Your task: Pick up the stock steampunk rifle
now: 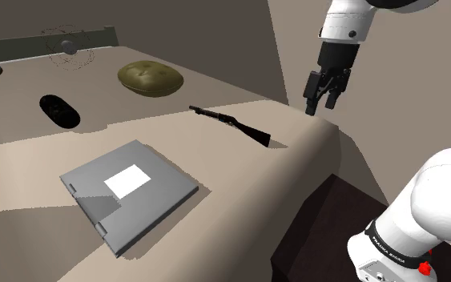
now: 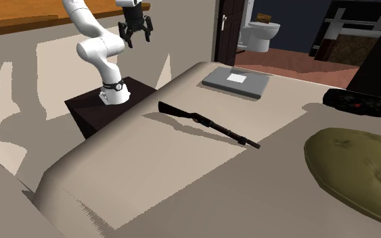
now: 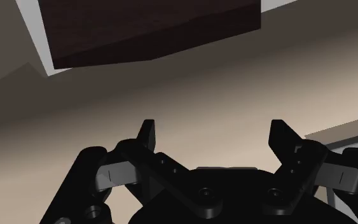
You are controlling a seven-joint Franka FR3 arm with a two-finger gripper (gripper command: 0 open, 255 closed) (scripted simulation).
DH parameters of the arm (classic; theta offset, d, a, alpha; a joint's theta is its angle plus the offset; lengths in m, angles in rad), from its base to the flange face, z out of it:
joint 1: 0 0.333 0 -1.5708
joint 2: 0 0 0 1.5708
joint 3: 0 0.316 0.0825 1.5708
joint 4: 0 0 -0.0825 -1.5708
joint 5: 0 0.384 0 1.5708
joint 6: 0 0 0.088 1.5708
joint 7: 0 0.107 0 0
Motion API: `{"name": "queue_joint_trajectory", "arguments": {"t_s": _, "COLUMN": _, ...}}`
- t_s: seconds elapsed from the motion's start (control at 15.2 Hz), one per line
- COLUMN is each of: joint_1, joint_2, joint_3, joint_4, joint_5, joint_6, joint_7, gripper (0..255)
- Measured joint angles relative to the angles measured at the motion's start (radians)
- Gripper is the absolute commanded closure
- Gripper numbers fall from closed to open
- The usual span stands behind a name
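Plainly, the rifle (image 1: pixel 233 125) lies flat on the beige padded surface (image 1: pixel 239 208), slim and dark, slanting across it in the shoulder view. To its right the gripper (image 1: pixel 325 94) hangs in the air, well apart from it and over the surface's edge, fingers spread wide with nothing between them. The likeliest trouble, I judge, is the rifle's thinness. It lies so low that fingers coming down astride it could dig into the cushioned top or close without catching it. A grasp far from its middle might let the long piece tip and slide out. A descent not turned across its length could land a finger on it and shove it aside. Across the surface, from the shoulder view's left, sit a black oval thing (image 1: pixel 58 110), a grey flat case (image 1: pixel 127 192) with a white patch, and an olive cushion (image 1: pixel 151 78). In the second exterior view, a toilet (image 2: pixel 262 32) shows through an open doorway.
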Motion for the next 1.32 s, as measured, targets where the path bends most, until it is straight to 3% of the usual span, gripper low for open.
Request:
{"name": "queue_joint_trajectory", "arguments": {"t_s": 0.13, "joint_1": 0.0, "joint_2": 0.018, "joint_3": -0.002, "joint_4": 0.006, "joint_5": -0.002, "joint_6": 0.012, "joint_7": -0.007, "gripper": 0}}
{"name": "queue_joint_trajectory", "arguments": {"t_s": 0.53, "joint_1": -0.001, "joint_2": 0.226, "joint_3": -0.021, "joint_4": 0.07, "joint_5": -0.018, "joint_6": 0.144, "joint_7": -0.071, "gripper": 0}}
{"name": "queue_joint_trajectory", "arguments": {"t_s": 1.32, "joint_1": -0.001, "joint_2": 0.708, "joint_3": -0.047, "joint_4": 0.384, "joint_5": -0.029, "joint_6": 0.293, "joint_7": -0.194, "gripper": 0}}
